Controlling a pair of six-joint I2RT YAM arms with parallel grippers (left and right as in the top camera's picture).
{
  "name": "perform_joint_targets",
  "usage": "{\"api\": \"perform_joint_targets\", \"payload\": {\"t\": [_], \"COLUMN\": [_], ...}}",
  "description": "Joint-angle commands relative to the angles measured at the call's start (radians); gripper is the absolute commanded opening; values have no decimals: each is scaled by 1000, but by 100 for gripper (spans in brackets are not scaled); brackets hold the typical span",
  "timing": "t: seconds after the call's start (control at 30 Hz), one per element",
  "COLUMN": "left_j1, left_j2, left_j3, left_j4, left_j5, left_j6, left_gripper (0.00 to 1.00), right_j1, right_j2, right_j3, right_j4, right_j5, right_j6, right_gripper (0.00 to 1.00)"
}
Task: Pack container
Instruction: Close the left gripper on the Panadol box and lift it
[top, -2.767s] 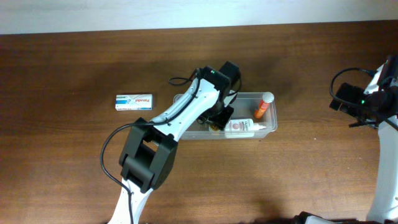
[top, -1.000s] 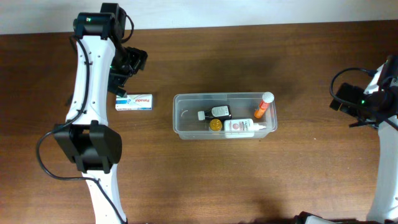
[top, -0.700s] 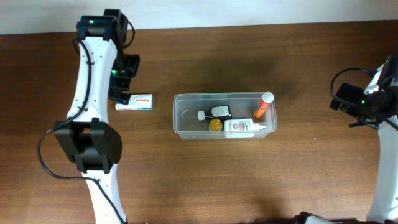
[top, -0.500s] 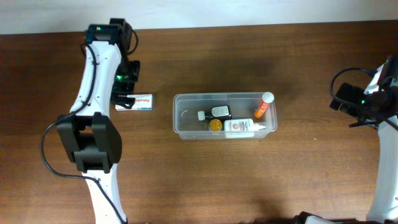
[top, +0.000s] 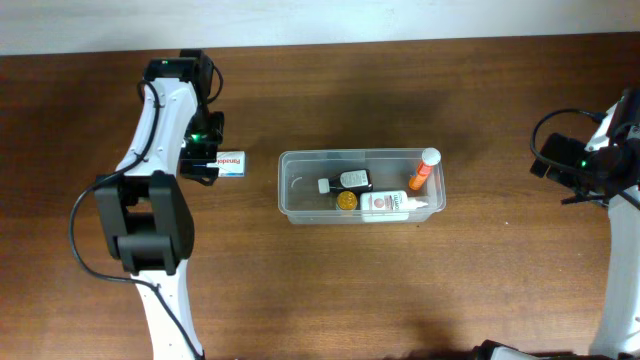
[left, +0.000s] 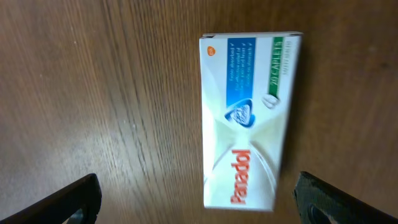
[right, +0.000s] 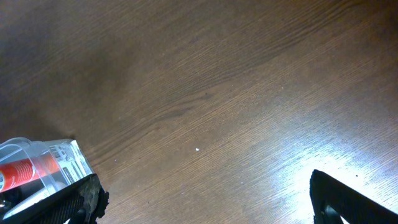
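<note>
The container (top: 290, 190), a clear shallow tub, sits mid-table. In it lie a small dark bottle (top: 348, 181), a yellow-capped item (top: 346, 200), a white tube (top: 392, 204) and an orange tube (top: 424, 170). A white Panadol box (top: 231, 163) lies flat to its left. My left gripper (top: 203, 160) hangs open over the box's left end. In the left wrist view the box (left: 249, 118) lies between the spread fingers of the left gripper (left: 196, 205), untouched. My right gripper (top: 550, 166) stays open at the far right, empty (right: 208, 205).
The container's corner (right: 43, 165) shows at the left of the right wrist view, with bare wood ahead of the fingers. The table's back edge meets a white wall behind the left arm (top: 165, 110).
The left arm has left the container, swung to the left, then come down over the Panadol box. The right arm has not moved.
</note>
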Motion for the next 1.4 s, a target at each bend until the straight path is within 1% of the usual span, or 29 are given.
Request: {"api": "perform_joint_targets", "payload": {"t": [0.0,0.23,0.47,0.57,1.1,1.17,1.2,1.27,1.37], "left_j1": [6,8,8,8,8,8,8,8,8], "left_j2": [63,123,143,143,143,143,143,143,143], "left_j3": [-9,-9,-9,-9,-9,-9,-9,-9,-9], "left_j4": [2,33,55,88,67,58,56,53,47], "left_j5": [-21,-21,-29,-32,-50,-51,-53,-56,-56], "left_j6": [-12,-9,-7,46,47,47,47,47,48], "left_gripper": [100,99,99,99,99,91,84,66,45], "right_j1": [-3,-3,-3,-3,-3,-3,-3,-3,-3], "right_j2": [2,2,2,2,2,2,2,2,2], "right_j3": [15,15,15,15,15,15,15,15,15], "right_j4": [3,3,3,3,3,3,3,3,3], "right_j5": [-2,-2,-2,-2,-2,-2,-2,-2,-2], "right_j6": [5,5,5,5,5,5,5,5,5], "right_gripper": [98,98,98,98,98,98,99,98,98]}}
